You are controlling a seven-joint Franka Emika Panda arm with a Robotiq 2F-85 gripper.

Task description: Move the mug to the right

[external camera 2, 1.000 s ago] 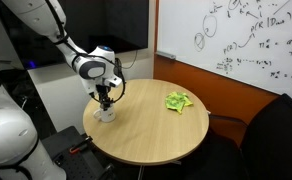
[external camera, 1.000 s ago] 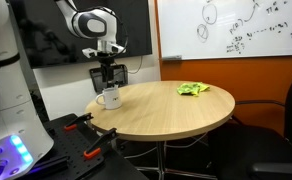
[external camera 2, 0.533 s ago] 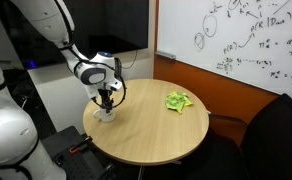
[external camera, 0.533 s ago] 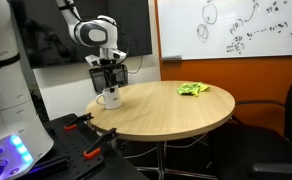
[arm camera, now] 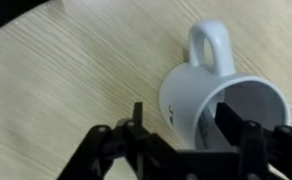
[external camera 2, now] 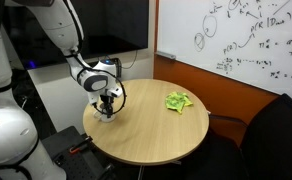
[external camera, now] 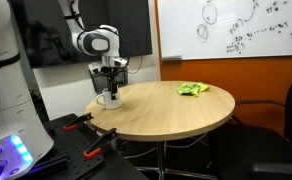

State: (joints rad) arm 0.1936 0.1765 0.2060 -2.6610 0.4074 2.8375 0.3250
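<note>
A white mug (arm camera: 201, 95) stands upright on the round wooden table (external camera: 176, 115), near its edge closest to the arm, with the handle pointing away in the wrist view. It shows in both exterior views (external camera: 108, 99) (external camera 2: 105, 113). My gripper (arm camera: 183, 115) is low over it and open. One finger (arm camera: 138, 118) is outside the mug wall and the other finger (arm camera: 229, 118) is inside the mouth, so the jaws straddle the wall with gaps on both sides. The gripper (external camera: 110, 88) (external camera 2: 106, 102) hides most of the mug in the second exterior view.
A crumpled green cloth (external camera: 193, 89) (external camera 2: 177, 101) lies on the far side of the table. Red-handled clamps (external camera: 86, 125) sit on a black stand beside the table edge. A dark chair (external camera 2: 276, 130) stands at the side and a whiteboard (external camera: 236, 28) hangs behind.
The gripper has come down from above the mug until its fingers straddle the mug's wall. The mug has not moved.
</note>
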